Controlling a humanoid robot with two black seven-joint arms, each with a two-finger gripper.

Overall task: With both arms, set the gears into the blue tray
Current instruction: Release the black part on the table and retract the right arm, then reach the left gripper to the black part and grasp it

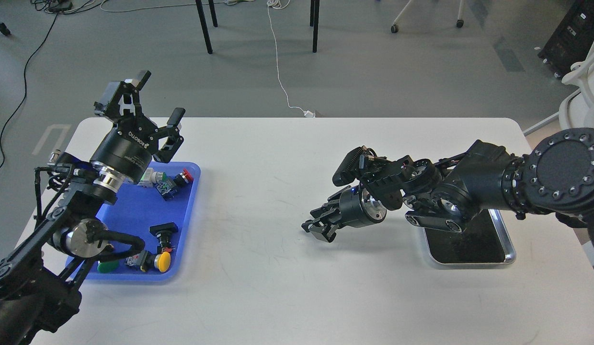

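The blue tray (pixel 134 211) lies on the left of the white table and holds several coloured push-button switches. My left gripper (pixel 159 98) is raised over the tray's far end, open, with nothing between its fingers. My right gripper (pixel 317 230) hangs low over the middle of the table, pointing left, well away from both trays. Its dark fingers sit close together and I cannot tell whether they hold anything. No gears show; my right arm hides part of the silver tray.
The silver tray (pixel 510 254) with its dark bottom sits at the right, its far half under my right arm. Red (pixel 184 176), yellow (pixel 163 261) and green (pixel 105 266) switches lie in the blue tray. Chair legs and cables are on the floor beyond the table.
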